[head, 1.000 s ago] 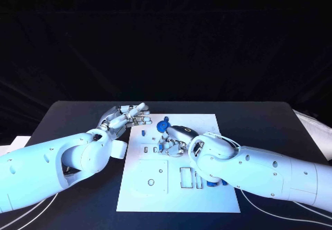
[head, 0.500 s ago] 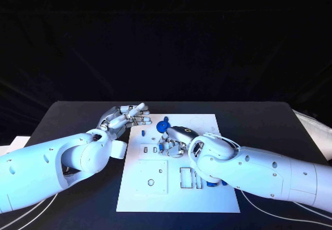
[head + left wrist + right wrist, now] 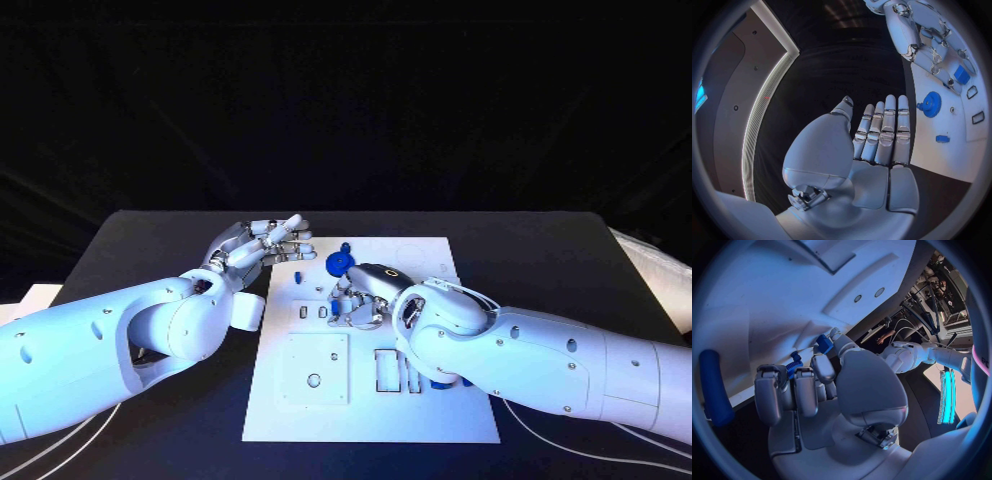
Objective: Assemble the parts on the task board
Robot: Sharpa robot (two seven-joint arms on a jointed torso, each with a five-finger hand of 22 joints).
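Observation:
The white task board (image 3: 310,400) lies in the middle of the black table. My right hand (image 3: 361,295) is curled over the board's upper middle and pinches a small blue part (image 3: 823,343) at its fingertips; the same part (image 3: 962,74) shows in the left wrist view. A blue gear (image 3: 339,263) stands on the board just beyond that hand. My left hand (image 3: 267,243) hovers by the board's far left corner with its fingers (image 3: 882,132) stretched out and nothing in it. A small blue block (image 3: 942,138) lies on the board near it.
A blue rod (image 3: 714,387) lies at the board's edge beside my right hand. More blue pieces (image 3: 440,382) sit by the slots at the board's right side, partly hidden under my right forearm. White sheets (image 3: 656,260) lie at the table's right edge.

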